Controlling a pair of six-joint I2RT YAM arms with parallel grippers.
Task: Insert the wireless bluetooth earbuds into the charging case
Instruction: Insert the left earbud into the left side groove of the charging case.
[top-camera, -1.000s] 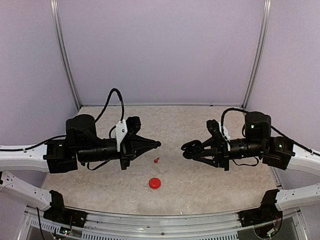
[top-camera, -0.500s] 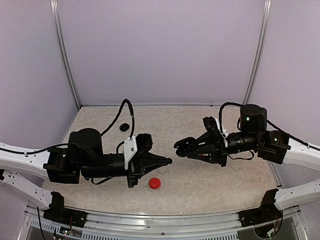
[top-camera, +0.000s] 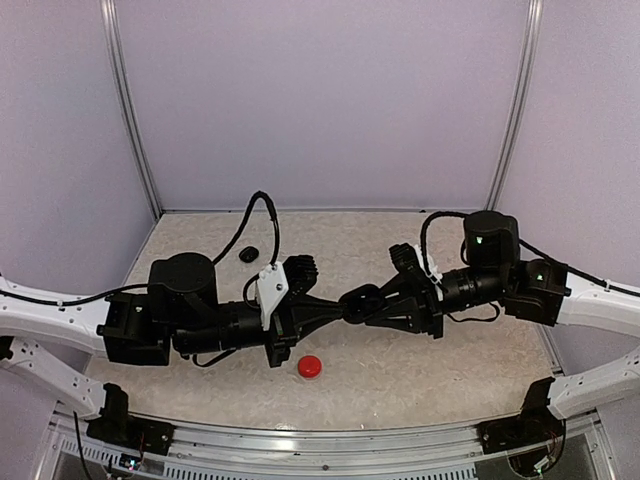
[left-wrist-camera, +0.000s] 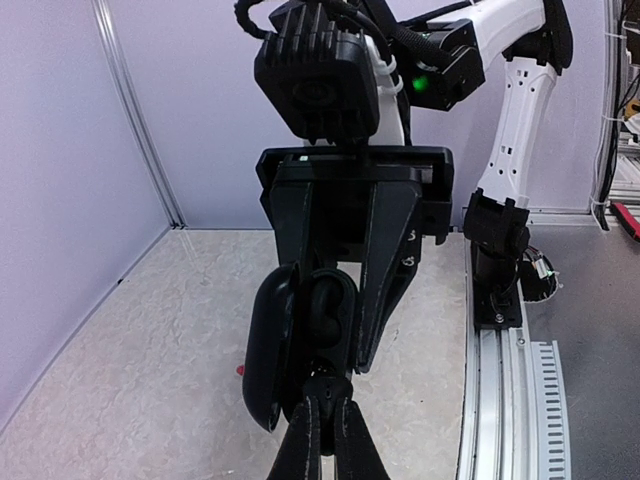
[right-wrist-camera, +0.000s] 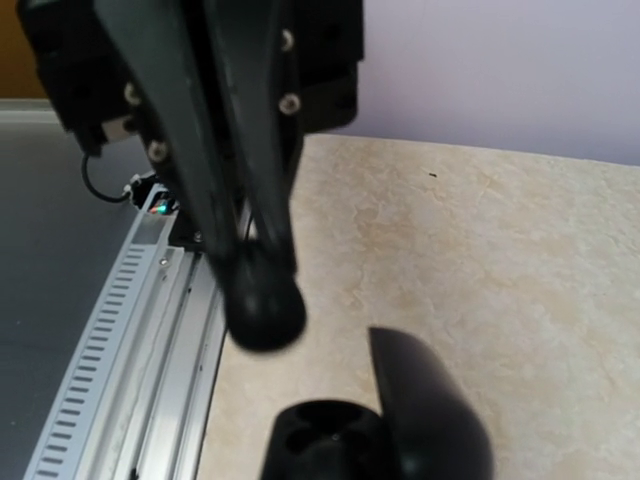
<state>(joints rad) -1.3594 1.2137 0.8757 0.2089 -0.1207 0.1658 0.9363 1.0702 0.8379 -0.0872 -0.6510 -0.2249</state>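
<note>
Nearest the bases, on the table (top-camera: 430, 375): a red case (top-camera: 310, 366), closed, touched by nothing; just past it and well above the table, the meeting point of both tools. On one side the left gripper (left-wrist-camera: 322, 445): presses its fingers together into a thin point and aims into the open black case (left-wrist-camera: 268, 350); impossible to tell about an earbud between the tips, too small and too dark against the case. On the other side the right gripper (top-camera: 372, 300): pinches the black case from both sides, lid standing open, hollow side turned to the left tool; sockets dark and seemingly unfilled in the right wrist view, though blurred. Beyond the lid, on the table, a small red bit (left-wrist-camera: 240, 371), perhaps a loose earbud. Farthest, toward the back wall, a small black thing (top-camera: 248, 255), too small to name. By judgement, about the middle of the work: black case opened and presented; no earbud surely seated; left to do: placing the earbuds, closing the lid.
</note>
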